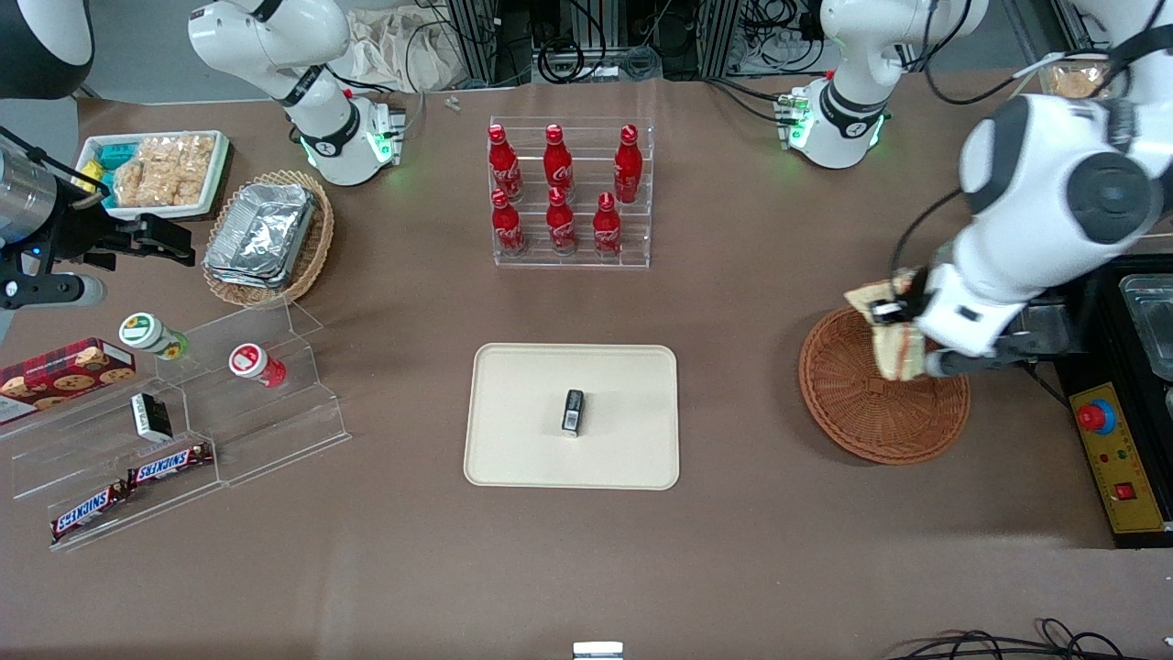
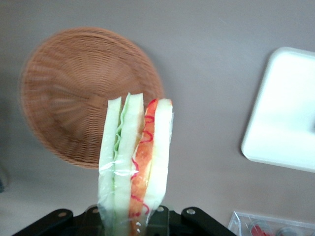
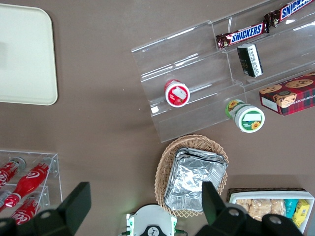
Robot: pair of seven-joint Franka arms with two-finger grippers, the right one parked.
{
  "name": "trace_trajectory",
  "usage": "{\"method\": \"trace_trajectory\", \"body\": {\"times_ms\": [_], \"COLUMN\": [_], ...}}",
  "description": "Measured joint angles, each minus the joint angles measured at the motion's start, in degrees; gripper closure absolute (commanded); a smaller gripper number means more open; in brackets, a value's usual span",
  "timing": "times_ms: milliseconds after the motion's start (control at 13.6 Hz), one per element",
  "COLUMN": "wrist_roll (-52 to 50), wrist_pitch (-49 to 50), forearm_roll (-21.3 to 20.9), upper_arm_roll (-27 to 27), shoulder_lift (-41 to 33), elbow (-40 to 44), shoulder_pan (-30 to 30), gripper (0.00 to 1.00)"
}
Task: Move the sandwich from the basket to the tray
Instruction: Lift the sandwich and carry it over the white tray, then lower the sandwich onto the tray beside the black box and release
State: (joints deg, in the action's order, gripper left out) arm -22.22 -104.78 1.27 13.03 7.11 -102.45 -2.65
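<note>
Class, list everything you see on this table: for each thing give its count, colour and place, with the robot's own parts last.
sandwich: one, white bread with green and red filling, held above the basket
basket: one, reddish-brown wicker, toward the working arm's end
tray: one, cream, table centre
small dark packet: one, on the tray
cola bottles: six, red, in a clear rack
foil containers: silver, stacked in a tan wicker basket
snack tray: one, white
Snickers bars: two, on clear steps
cookie box: one, red
cups: two, lying on the steps
gripper: one, black fingers shut on the sandwich
</note>
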Motion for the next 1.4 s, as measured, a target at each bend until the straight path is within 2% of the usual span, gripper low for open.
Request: {"method": "trace_trajectory", "body": {"times_ms": [147,295,442,737,811,1032,1105,1179,1253,1400], "wrist_roll": [0.28,-0.55,-4.97,-15.00,-16.56,-17.61,-17.95,-18.32,-18.44,-18.53], "wrist_pitch": [-2.64,-7.31,-12.11,-18.33,-20.07,-25.12,-25.31,-25.34,-25.43,-26.43], "forearm_roll": [-0.01,-0.56,-4.63,-16.53,-17.86,-18.36,-18.36,-18.36,-18.38,-19.19], "upper_arm_roll": [4.41,6.18,6.29,6.25,6.25,6.22,6.22,6.22,6.22,6.21], "shoulder_lift": [3.91,9.68,16.48,31.70,34.34,37.50,37.75,37.92,38.05,38.23], "elbow": [1.88,4.01,6.18,13.25,14.59,16.08,16.12,16.12,16.13,16.15], "shoulder_pan": [-1.72,-6.43,-11.35,-16.40,-16.75,-16.88,-17.11,-17.35,-17.48,-17.55], "gripper": [1.00,1.00,1.00,1.00,1.00,1.00,0.65,0.16,0.00,0.00]}}
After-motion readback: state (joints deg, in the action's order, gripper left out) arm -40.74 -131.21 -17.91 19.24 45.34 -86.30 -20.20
